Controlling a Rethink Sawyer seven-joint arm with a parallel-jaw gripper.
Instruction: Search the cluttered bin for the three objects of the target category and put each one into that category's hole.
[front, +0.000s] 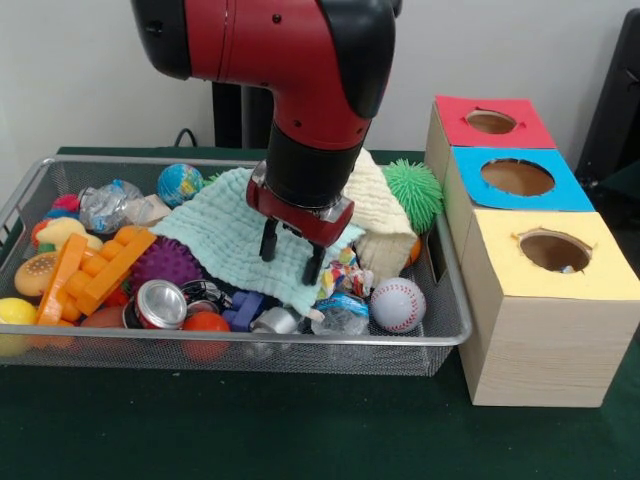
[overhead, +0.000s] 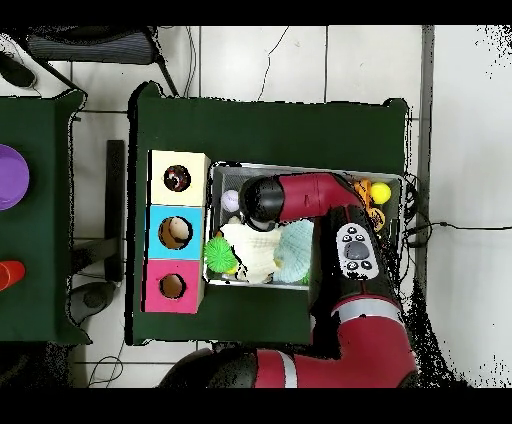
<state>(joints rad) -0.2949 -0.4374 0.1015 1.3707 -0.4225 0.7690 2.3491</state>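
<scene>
The wire mesh bin (front: 250, 341) is full of toys. My gripper (front: 292, 252) hangs open and empty just over the mint-green waffle cloth (front: 222, 228), near the middle of the bin. A small white piece with coloured dots (front: 338, 276) pokes out of the clutter right beside the gripper's left finger, partly buried. The cream waffle cloth (front: 385, 208) lies behind it. The yellow-topped box (front: 540, 310) stands beside the bin, its round hole (front: 553, 250) showing a bit of something pale inside. In the overhead view the arm hides the gripper, and the hole (overhead: 178, 178) shows something dotted.
The blue-topped box (front: 570, 195) and red-topped box (front: 530, 130) stand behind the yellow one. In the bin are a green spiky ball (front: 415, 190), a baseball (front: 397, 305), a purple spiky ball (front: 165, 262), orange toy pieces (front: 100, 270), a can (front: 160, 303) and a globe ball (front: 180, 183).
</scene>
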